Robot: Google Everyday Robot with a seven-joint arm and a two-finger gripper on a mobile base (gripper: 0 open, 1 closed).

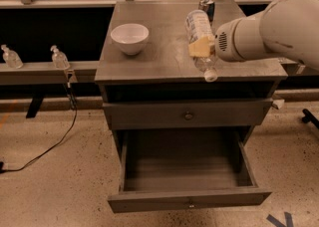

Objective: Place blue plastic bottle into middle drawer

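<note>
The blue plastic bottle [198,25] is clear with a white-and-blue label. It hangs tilted, white cap [211,75] down and toward the front, over the front right of the grey cabinet top [159,56]. My gripper [202,49] reaches in from the right and is shut on the bottle's middle; one yellowish finger [198,48] shows across it. The middle drawer [184,164] stands pulled open below, a wide grey tray with bare floor and a slim front panel [189,202]. The bottle is above and behind the open drawer.
A white bowl [129,37] sits on the top's left side. A dark can [206,5] stands at the back. A closed drawer front with a round knob [188,116] is above the open one. Two small pump bottles [60,57] stand on a ledge at left. A cable [50,146] lies on the floor.
</note>
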